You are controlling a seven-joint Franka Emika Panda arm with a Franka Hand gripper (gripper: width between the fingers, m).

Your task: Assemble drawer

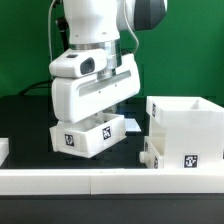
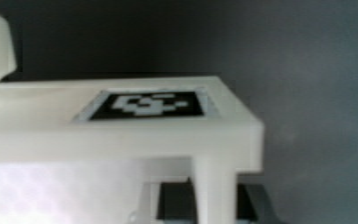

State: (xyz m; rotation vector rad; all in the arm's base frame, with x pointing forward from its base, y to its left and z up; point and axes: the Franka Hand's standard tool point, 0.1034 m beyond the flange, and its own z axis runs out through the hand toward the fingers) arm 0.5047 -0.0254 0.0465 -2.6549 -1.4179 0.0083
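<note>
A shallow white drawer tray [image 1: 88, 137] with black-and-white tags on its front is held above the dark table left of centre. My gripper [image 1: 104, 119] comes down on it from above and its fingertips are hidden behind the hand. In the wrist view the tray [image 2: 87, 135] takes up the lower left of the frame, with a tag [image 2: 153, 105] on its face. One thin wall [image 2: 211, 180] of the tray runs between my dark pads [image 2: 250, 200], and the gripper [image 2: 211, 202] is shut on it. The tall boxy casing [image 1: 188, 122] stands at the exterior view's right, with a second tray [image 1: 153, 153] at its base.
The low white border rail [image 1: 110, 181] runs along the front of the table. A small white piece [image 1: 3, 150] shows at the exterior view's left edge. A green wall stands behind the arm.
</note>
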